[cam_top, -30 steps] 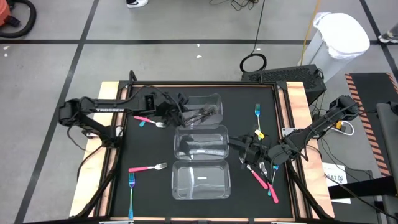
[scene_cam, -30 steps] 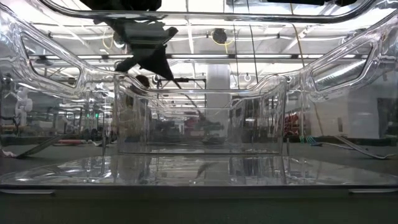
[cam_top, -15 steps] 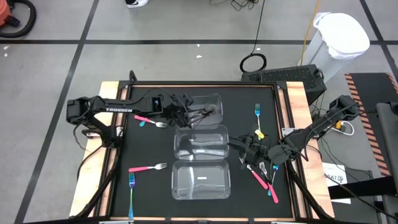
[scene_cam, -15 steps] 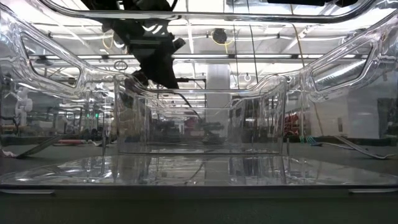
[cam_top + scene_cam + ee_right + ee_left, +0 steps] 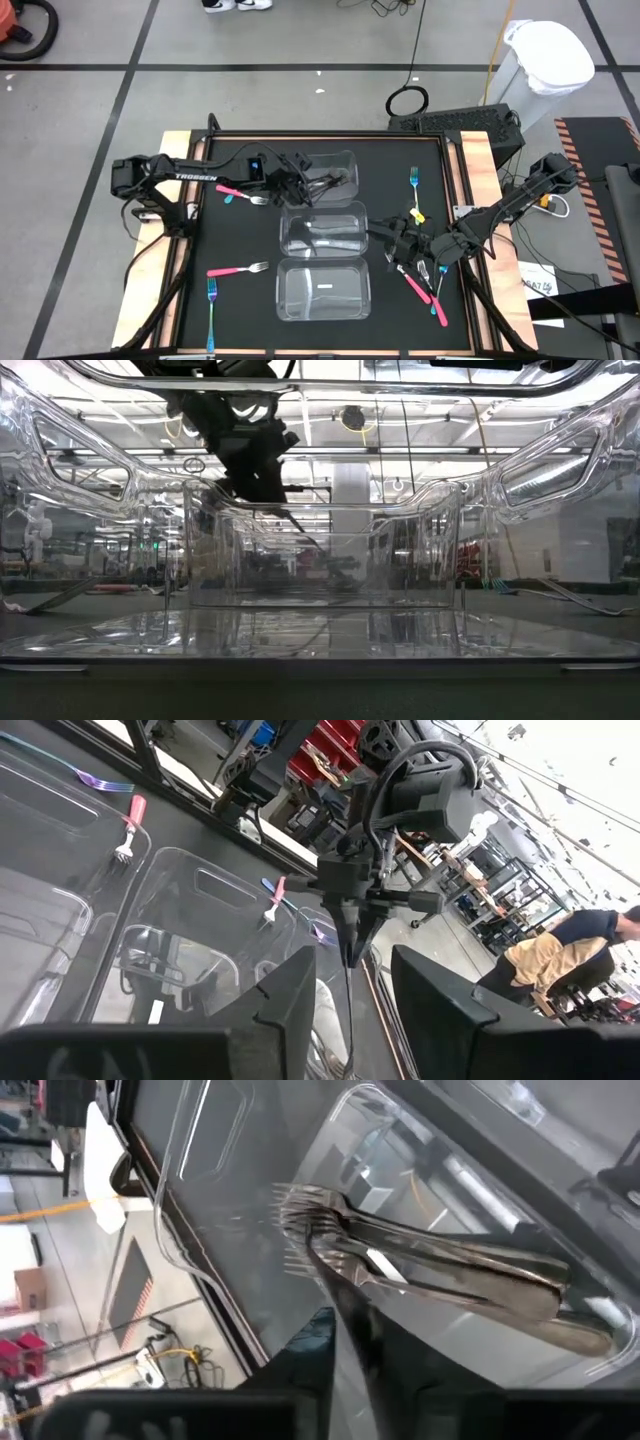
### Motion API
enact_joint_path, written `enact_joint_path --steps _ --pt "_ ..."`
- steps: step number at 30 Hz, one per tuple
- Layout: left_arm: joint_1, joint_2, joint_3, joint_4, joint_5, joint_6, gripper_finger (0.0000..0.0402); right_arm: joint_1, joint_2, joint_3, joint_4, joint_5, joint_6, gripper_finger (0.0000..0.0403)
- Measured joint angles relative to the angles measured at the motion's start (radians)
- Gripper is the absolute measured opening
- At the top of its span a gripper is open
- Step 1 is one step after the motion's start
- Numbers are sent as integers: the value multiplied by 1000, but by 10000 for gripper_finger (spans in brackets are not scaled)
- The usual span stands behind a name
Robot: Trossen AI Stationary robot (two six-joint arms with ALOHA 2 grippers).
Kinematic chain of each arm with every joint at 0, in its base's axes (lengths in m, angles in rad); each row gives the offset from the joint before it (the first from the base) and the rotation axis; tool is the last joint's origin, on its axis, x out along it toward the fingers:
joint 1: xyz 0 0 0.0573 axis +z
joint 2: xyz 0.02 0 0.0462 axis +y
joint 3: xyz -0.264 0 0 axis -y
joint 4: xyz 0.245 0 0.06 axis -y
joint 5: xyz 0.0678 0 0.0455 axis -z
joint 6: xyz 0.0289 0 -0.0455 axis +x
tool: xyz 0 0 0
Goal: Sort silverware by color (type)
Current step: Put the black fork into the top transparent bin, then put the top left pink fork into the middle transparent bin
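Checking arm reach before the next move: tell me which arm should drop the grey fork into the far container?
Left. The left gripper hangs at the far container with a grey fork between its fingers, over grey forks inside. The right gripper sits by the table's right side.

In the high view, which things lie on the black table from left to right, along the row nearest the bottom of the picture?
Blue fork → pink fork → clear container → pink forks near the right gripper.
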Motion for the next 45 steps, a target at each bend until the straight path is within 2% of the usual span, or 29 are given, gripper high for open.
enact_joint_path --steps 6,11,22,34,38,45 --pt "0 0 0 1 -10 -9 113 0 0 0 -1 0 0 130" --pt "0 -4 0 -2 -24 -64 136 0 0 0 -6 0 0 130" --pt "-1 -29 0 -99 -65 -146 139 0 0 0 -26 0 19 130" --pt "-3 -172 1 -221 -34 -251 139 0 0 0 -40 0 48 130" --pt "-6 -219 1 -277 -40 -378 139 0 0 0 -41 0 46 130" --pt "-47 -312 1 -448 -60 -785 139 -3 0 0 -16 4 19 130"
